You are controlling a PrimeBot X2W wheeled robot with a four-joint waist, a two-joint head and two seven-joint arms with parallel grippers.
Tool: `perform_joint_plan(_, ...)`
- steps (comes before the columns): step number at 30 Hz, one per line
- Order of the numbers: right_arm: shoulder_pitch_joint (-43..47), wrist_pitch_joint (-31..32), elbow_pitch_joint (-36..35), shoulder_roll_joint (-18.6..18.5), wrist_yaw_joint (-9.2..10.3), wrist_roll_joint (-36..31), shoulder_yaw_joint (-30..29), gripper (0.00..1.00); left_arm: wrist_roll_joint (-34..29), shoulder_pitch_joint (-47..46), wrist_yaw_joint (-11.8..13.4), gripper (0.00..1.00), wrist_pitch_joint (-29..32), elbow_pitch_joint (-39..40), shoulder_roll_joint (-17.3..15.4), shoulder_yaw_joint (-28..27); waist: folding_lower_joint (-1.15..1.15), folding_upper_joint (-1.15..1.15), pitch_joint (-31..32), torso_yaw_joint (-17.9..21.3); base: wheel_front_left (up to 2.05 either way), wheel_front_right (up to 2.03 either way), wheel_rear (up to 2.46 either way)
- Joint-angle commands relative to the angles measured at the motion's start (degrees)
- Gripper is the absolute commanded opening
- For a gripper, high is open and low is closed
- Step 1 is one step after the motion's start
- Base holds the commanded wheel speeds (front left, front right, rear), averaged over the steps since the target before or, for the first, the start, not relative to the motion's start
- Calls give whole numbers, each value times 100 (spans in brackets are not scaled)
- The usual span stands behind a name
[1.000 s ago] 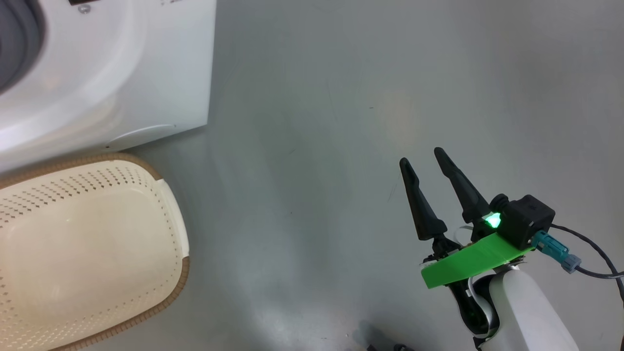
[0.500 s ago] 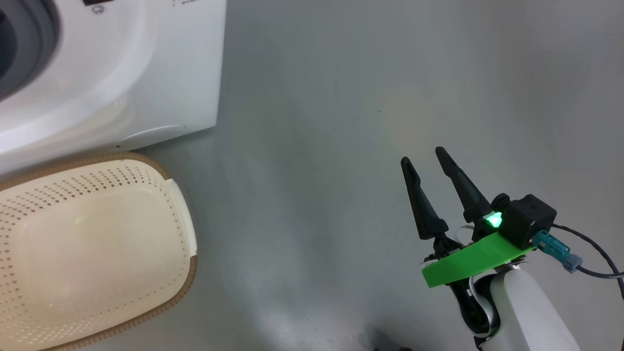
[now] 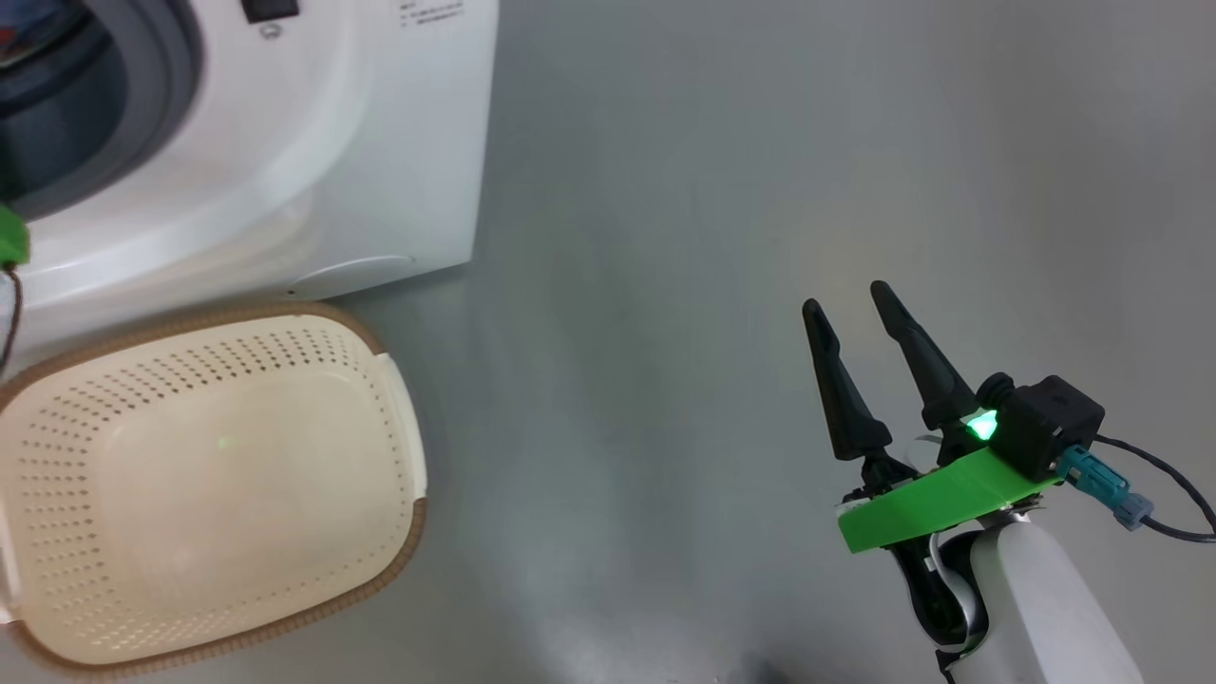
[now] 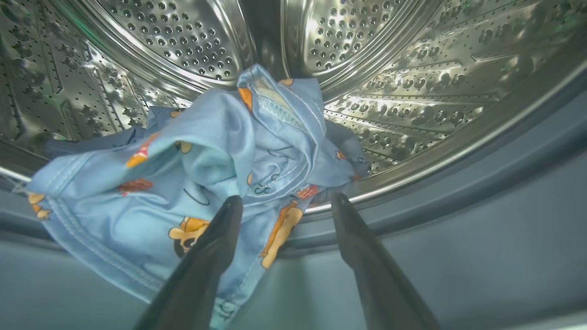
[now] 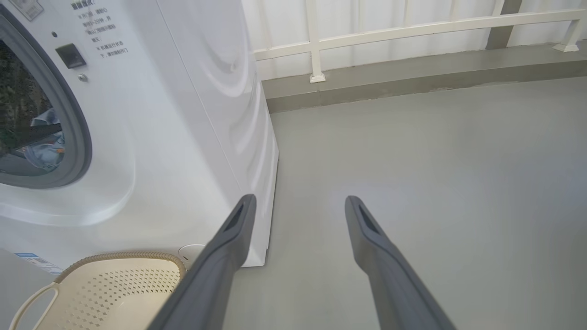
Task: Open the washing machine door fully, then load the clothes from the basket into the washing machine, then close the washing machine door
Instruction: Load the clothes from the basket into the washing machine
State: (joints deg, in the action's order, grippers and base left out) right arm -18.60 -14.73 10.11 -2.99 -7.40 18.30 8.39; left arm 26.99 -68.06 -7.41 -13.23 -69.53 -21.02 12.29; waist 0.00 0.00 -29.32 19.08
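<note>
Fingers (image 4: 215, 256) of your left gripper (image 4: 286, 198) are spread wide and grip nothing. The left one overlaps the cloth in the wrist view, but I can't tell whether it touches. The clothes (image 4: 206, 151) lie in the steel drum (image 4: 183, 36) at its front edge, with one fold spilling over onto the grey rubber ring (image 4: 458, 183). The basket (image 3: 408, 532) stands on the floor (image 3: 712, 237) just beside the front bottom edge of the washing machine (image 3: 380, 142), its inside bare. My read is that the door opening is done, since the mouth is uncovered, and loading is about done. What's left is to tuck that fold in, back your left arm out and close the door. Your left arm reaches into the machine's mouth, fingers aimed at the drum's front edge. Your right gripper (image 3: 845, 295) is wide open too, and empty. It hovers over bare floor well apart from the machine and basket. Its pale forearm (image 3: 1035, 608) rises from the lower right corner of the head view.
</note>
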Motion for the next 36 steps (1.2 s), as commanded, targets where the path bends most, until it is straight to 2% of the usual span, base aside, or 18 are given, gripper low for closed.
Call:
perform_joint_plan(1, 109, -27, -110, -43, -9, 15, 61, 100, 122, 155, -7, 100, -94, 201, -246, -35, 0, 0, 98, -106, 0, 0, 0)
perform_joint_plan(6, 166, -27, -132, -104, -9, -10, -7, 100, 456, 582, -7, 100, -168, 550, -216, -15, 0, 0, 233, -245, 0, 0, 0)
perform_joint_plan(11, 274, -27, -117, -193, -9, -32, -88, 100, 471, 1194, -7, 100, -174, 1296, -207, -320, 0, 0, 452, -415, 0, 0, 0)
perform_joint_plan(27, 678, -27, -14, -569, -9, -32, -194, 100, -467, 3253, -3, 100, -176, 3119, 517, -1591, 0, 0, 1215, -902, 0, 0, 0)
perform_joint_plan(36, 962, -27, 24, -726, -9, -20, -233, 100, -806, 4249, -6, 100, -176, 3855, 810, -1915, 0, 0, 1627, -1093, 0, 0, 0)
